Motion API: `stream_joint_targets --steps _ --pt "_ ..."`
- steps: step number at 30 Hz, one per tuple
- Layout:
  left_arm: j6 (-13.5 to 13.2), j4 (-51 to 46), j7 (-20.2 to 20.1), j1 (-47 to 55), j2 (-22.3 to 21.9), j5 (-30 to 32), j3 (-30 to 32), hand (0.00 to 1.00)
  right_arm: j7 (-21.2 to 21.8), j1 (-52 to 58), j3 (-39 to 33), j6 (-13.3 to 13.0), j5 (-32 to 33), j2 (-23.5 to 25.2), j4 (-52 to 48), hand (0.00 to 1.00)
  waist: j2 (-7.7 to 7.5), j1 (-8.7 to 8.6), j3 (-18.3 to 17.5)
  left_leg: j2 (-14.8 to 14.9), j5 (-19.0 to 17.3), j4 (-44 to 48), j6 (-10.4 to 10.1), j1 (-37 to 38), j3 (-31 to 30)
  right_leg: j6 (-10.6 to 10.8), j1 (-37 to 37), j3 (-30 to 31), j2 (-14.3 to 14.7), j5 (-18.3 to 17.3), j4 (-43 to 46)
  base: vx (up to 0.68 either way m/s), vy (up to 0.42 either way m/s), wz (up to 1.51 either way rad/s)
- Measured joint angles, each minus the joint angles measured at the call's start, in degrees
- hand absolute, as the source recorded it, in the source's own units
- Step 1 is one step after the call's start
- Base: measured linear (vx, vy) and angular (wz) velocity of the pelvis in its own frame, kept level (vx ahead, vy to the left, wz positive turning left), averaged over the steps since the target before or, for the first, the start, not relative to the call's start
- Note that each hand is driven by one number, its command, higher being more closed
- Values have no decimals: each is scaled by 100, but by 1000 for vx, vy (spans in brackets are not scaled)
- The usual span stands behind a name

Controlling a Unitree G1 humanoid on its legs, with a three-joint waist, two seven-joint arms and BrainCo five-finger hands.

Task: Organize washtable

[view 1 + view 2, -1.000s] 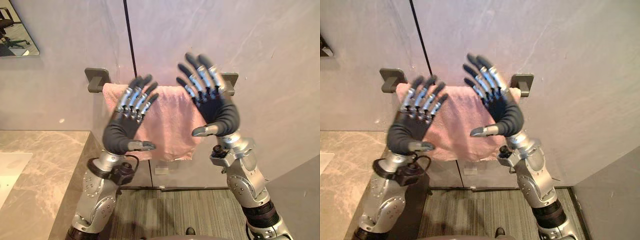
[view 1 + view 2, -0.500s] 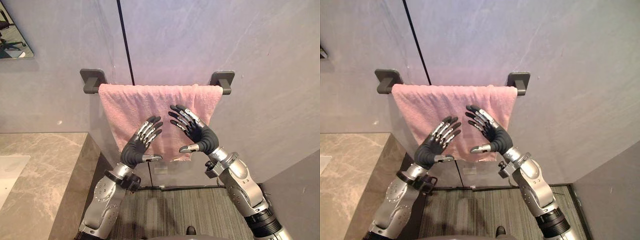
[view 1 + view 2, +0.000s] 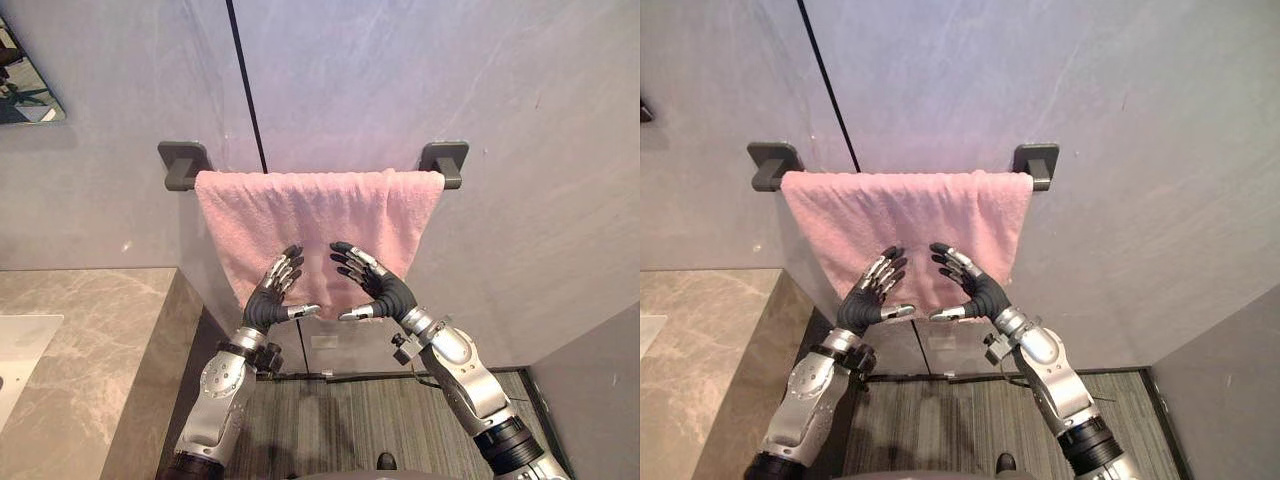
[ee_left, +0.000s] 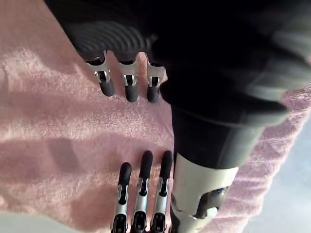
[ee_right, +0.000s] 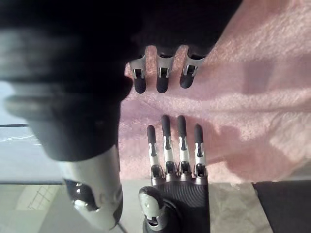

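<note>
The pink towel (image 3: 320, 225) is shared by all views: faced from further back by both eye views, and from very close by each wrist view.

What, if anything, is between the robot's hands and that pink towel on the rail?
Nothing visible stands in the way. The left hand and right hand are open, side by side, close in front of the pink towel's lower part.

left hand (image 3: 266, 303) and right hand (image 3: 389, 294) spread before pink towel (image 3: 320, 210).
</note>
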Motion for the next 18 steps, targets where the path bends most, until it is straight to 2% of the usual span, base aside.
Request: stream_joint_targets --steps 6,18 --pt "-3 179 344 -144 18 192 370 0 -333 -182 -425 -8 -163 25 104 0 -14 14 -9 2 12 0 1 -11 5 -3 -10 7 -2 16 -2 -37 -12 0" --pt "-30 378 655 -249 213 376 1341 0 -854 -408 -1609 -26 -208 -1 552 0 -93 135 -40 -1 113 0 43 -89 -4 -10 -84 10 -42 135 -6 -54 -12 0"
